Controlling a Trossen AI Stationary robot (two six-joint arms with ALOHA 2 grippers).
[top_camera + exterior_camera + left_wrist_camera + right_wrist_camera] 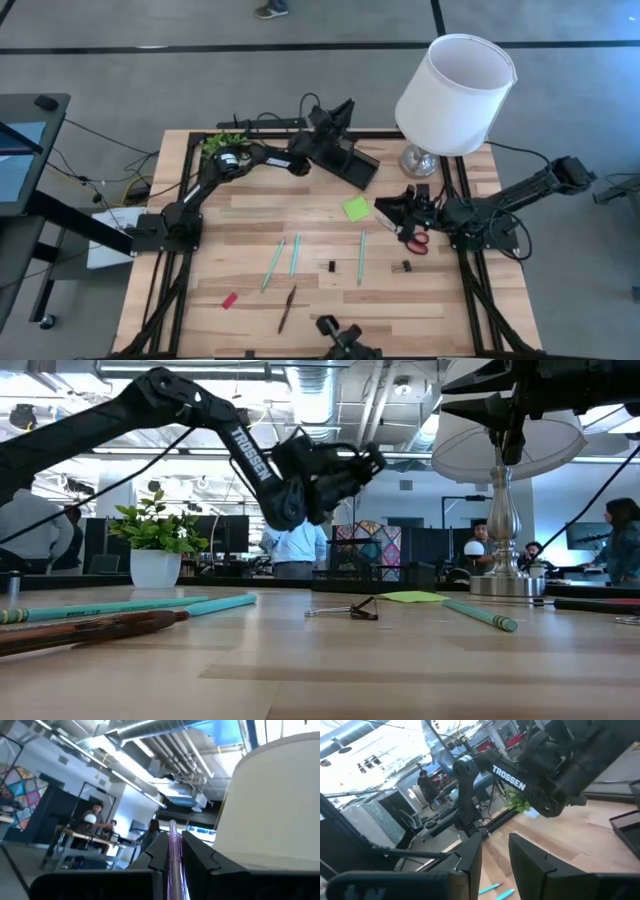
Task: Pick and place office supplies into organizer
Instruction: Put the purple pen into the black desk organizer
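Table (250, 215): light wood planks, matt, visible grain, w/ black metal frame (165, 290) along edges. Organizer (352, 163): black mesh-looking metal, matt. Lamp shade (455, 92): white, cloth- or paper-like, matt; lamp base (505, 585): shiny silver metal. Arms (110, 422): dark plastic/metal, matt, white lettering. Left gripper (172, 851) closed on pink pen (175, 862): translucent, glossy plastic. Teal pencils (215, 604): smooth, slight sheen. Pen (90, 628): brown, smooth. Sticky pad (356, 208): lime paper, matt. Scissors (416, 240): red plastic handles. Clip (360, 610): black w/ thin wire arms. Plant pot (155, 567): white, smooth. Floor (120, 90): grey, matt.
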